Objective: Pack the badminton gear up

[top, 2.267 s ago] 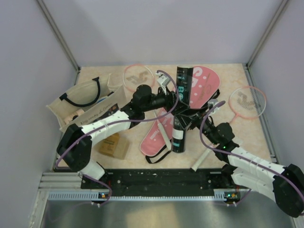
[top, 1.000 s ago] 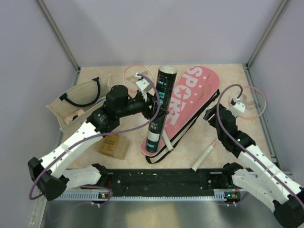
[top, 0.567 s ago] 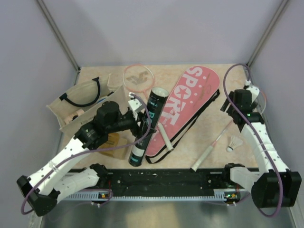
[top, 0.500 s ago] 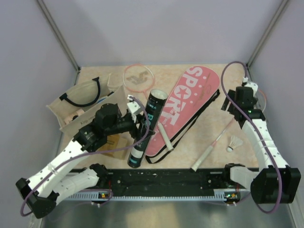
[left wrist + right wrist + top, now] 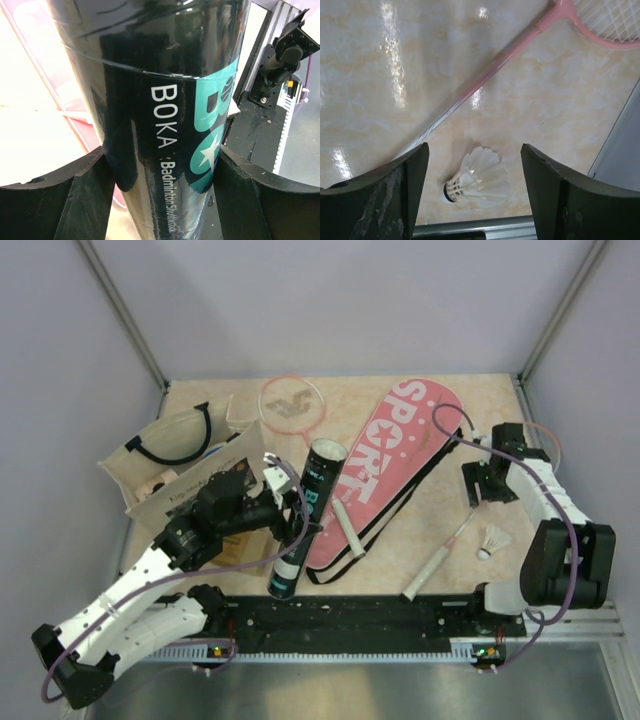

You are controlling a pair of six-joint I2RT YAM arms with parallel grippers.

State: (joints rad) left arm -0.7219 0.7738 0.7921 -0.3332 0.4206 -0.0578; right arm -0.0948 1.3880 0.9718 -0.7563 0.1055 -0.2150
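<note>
Pale lilac walls enclose a glossy beige marbled tabletop.

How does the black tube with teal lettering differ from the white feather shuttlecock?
The black tube with teal lettering is clamped tilted in the left hand; the white feather shuttlecock lies loose on its side on the table, clear of the open right hand. The tube is long and dark; the shuttlecock is small and pale. Neither is packed away yet.
</note>
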